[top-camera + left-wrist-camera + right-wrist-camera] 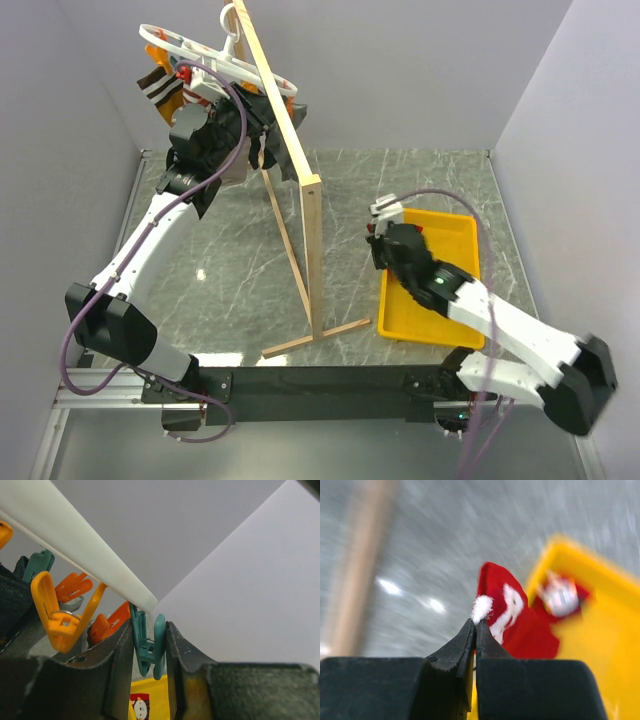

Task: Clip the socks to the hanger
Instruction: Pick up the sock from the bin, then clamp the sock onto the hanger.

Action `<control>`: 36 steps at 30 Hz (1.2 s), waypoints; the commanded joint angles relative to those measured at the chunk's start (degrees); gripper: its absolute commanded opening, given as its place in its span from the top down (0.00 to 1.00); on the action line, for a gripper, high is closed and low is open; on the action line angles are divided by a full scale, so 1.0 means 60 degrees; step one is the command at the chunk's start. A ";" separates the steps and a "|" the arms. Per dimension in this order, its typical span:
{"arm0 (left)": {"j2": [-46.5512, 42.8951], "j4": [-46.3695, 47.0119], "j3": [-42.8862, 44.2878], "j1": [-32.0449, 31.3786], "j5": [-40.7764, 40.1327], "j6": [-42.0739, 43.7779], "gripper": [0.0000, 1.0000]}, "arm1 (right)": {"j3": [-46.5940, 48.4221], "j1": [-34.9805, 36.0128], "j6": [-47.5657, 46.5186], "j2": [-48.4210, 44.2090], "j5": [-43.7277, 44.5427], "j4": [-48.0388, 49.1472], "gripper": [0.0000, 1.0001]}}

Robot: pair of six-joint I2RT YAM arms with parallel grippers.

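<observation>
Up close, black fingers (450, 655) of the right tool (475, 622) pressed tight together, nipping the white tuft on a red sock (520, 625). Pretty blurry shot tbh, but looks like a proper pinch, with the sock right at the left rim of a yellow tray (600, 630). Just past it, second sock (562, 597) lying inside that tray, white patch facing up. From above, can see that tool sitting at the tray's far left corner, tray flat on the desk (220, 230) just right of the wooden rack (310, 250).

Over on the other side, left tool (150, 635) reaching way up to the hanger (75, 545), fingers squeezing a teal clip (150, 652) from both sides and touching it, so closed on that clip. Bunch of orange clips (55, 615) dangling beside it off the same white bar. Hanger hooked near the top end of the rack, well apart from both red socks, with a brown striped sock (160, 90) clipped on its left side.
</observation>
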 commanded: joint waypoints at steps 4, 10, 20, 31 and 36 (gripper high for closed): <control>0.0018 0.0682 0.0613 -0.0089 -0.0018 0.0292 0.74 | 0.1157 -0.0037 -0.1301 -0.1518 -0.3665 0.1643 1.00; 0.0048 0.0755 0.0745 -0.0323 -0.0120 0.0351 0.74 | 0.2227 -0.0052 -0.1610 -0.0537 -0.3976 0.2096 1.00; -0.0142 0.1282 0.0262 -0.0616 0.0127 0.1009 0.75 | 0.4017 -0.0388 -0.1434 0.1485 -0.5672 0.3605 1.00; -0.0319 0.1839 0.0027 -0.0528 0.1079 0.1597 0.74 | 0.6857 -0.2103 -0.1696 0.3506 -1.1019 0.2112 1.00; -0.0392 0.2088 -0.0075 -0.0411 0.1724 0.1596 0.74 | 0.8276 -0.2308 -0.2239 0.4502 -1.1753 0.1029 1.00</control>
